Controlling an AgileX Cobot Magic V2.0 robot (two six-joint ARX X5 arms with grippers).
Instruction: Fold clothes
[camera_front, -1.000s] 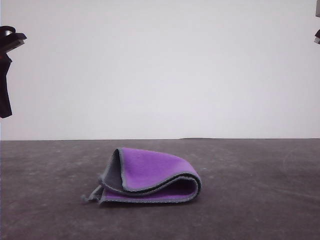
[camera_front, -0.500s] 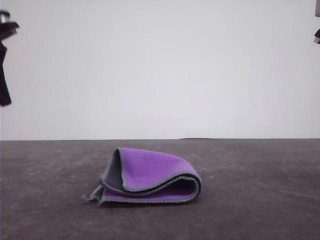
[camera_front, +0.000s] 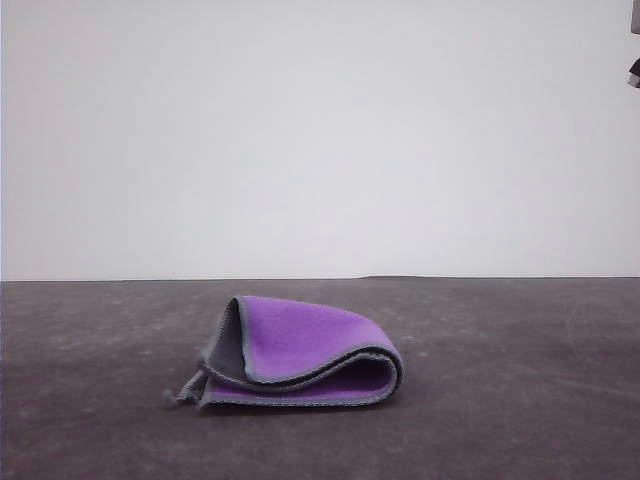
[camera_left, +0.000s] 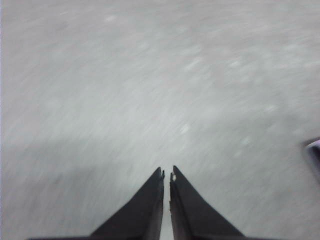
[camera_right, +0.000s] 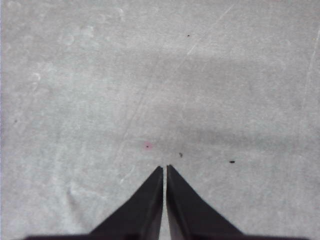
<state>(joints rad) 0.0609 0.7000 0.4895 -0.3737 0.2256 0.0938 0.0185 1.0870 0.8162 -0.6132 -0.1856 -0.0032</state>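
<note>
Purple-and-dark-grey soft square cloth (camera_front: 300, 352) with light grey stitched edging lies folded on the dark grey matte tabletop (camera_front: 520, 380), a little left of centre, toward the near edge. Purple face outward on top; dark grey face shows at the left end and along the curled fold at the right. One loose corner trails onto the table at the lower left. Fold is loose, layers not flat. Nothing touches the cloth.

Left wrist view: left gripper (camera_left: 166, 173), black tapered fingers, tips closed together with nothing between them, above bare grey surface; picture is motion-blurred.

Right wrist view: right gripper (camera_right: 164, 168), black fingers likewise pressed together, empty, over bare grey surface with faint scratches and small specks.

Plain white wall (camera_front: 320, 140) behind the table.
</note>
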